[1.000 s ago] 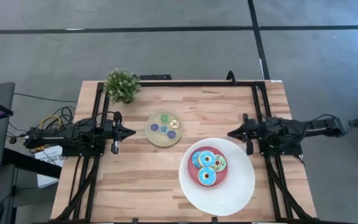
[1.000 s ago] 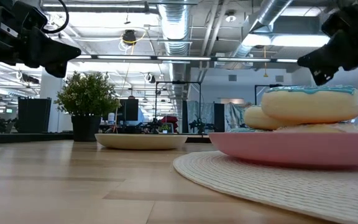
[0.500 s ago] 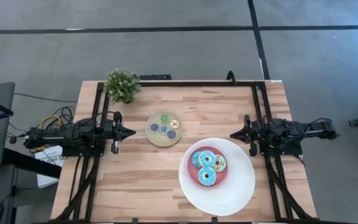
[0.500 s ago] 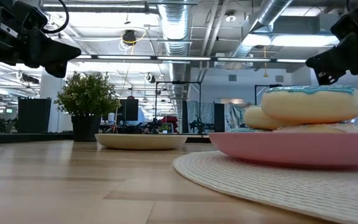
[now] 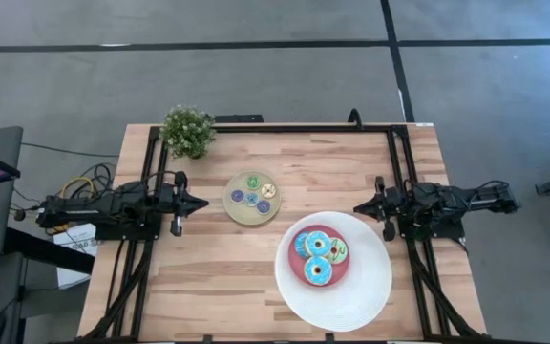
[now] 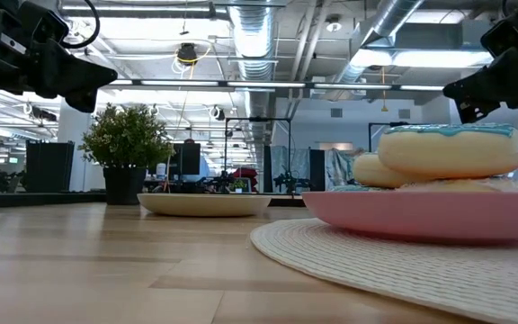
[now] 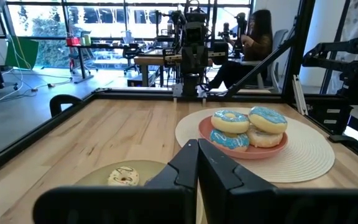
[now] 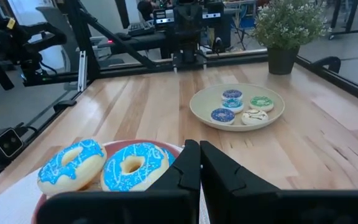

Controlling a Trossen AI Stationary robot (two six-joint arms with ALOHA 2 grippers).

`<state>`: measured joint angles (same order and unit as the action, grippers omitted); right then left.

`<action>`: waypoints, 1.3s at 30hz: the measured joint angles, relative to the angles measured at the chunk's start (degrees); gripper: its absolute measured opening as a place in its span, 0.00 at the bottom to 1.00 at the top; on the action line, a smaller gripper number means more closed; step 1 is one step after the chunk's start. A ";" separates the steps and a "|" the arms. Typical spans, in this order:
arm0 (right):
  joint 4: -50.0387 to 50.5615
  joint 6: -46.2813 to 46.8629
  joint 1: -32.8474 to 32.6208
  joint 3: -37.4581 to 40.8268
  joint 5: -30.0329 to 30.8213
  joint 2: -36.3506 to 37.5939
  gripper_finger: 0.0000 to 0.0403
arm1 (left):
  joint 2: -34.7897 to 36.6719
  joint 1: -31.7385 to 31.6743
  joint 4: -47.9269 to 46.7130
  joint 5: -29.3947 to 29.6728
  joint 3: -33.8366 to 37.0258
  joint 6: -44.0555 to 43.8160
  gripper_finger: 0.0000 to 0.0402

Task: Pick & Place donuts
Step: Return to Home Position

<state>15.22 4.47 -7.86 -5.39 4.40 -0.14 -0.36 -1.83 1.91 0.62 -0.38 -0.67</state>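
Large toy ring donuts (image 5: pixel 317 256), iced blue and green with sprinkles, sit heaped on a round pink plate (image 5: pixel 295 269) in the middle of a round white woven mat (image 5: pixel 366 287). Tiny ring donuts (image 5: pixel 252 194) lie on a small tan round plate (image 5: pixel 232 206) nearby on the pale wooden worktop (image 5: pixel 208 277). All look light, stiff and smooth-glazed, probably best pinched across one side of the ring, the tiny ones across the outer edge. The left hand (image 5: pixel 201 203) and right hand (image 5: pixel 358 206) hover at opposite sides of the worktop, fingers pressed together, holding nothing
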 joint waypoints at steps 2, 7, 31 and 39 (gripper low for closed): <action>0.07 0.00 0.04 -0.02 0.02 0.00 0.00 | 0.00 0.00 0.00 0.00 0.00 0.00 0.00; 0.19 -0.46 0.07 -0.02 0.03 0.00 0.00 | 0.00 0.00 0.02 0.00 0.00 0.00 0.00; 0.48 -1.99 0.07 -0.04 0.07 0.00 0.00 | 0.00 0.00 0.02 0.00 0.00 0.00 0.00; 0.49 -1.96 0.07 -0.04 0.09 0.00 0.00 | 0.00 0.00 0.02 0.00 0.00 0.00 0.00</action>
<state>15.72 2.51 -7.79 -5.43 4.49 -0.14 -0.36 -1.83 1.93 0.62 -0.38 -0.67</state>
